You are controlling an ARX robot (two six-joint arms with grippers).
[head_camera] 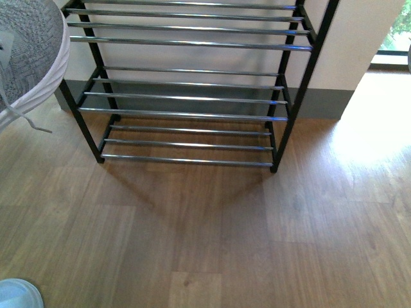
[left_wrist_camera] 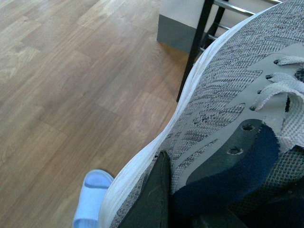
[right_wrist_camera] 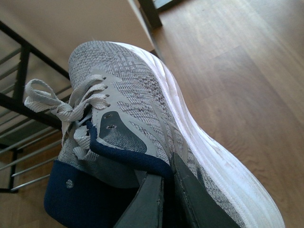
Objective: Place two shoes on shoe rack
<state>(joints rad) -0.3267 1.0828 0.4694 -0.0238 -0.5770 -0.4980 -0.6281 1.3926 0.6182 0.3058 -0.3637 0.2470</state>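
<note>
One grey sneaker (head_camera: 26, 45) hangs at the upper left of the front view, a lace dangling, level with the shoe rack's (head_camera: 186, 83) top tier and left of its black frame. My left gripper (left_wrist_camera: 166, 190) is shut on this grey sneaker's (left_wrist_camera: 223, 95) side wall by the navy collar. My right gripper (right_wrist_camera: 166, 190) is shut on the other grey sneaker (right_wrist_camera: 142, 109), pinching its navy collar edge, toe pointing toward the rack (right_wrist_camera: 19, 95). Neither arm shows in the front view. A pale blue slipper (head_camera: 19, 294) lies on the floor at the lower left, and the left wrist view shows the pale blue slipper (left_wrist_camera: 92, 197) below the held shoe.
The rack stands against a cream wall (head_camera: 366, 38) with a grey skirting. Its chrome rods carry no shoes in the tiers that show. Wooden floor (head_camera: 212, 237) spreads in front of it. A window frame (head_camera: 392, 58) sits at the far right.
</note>
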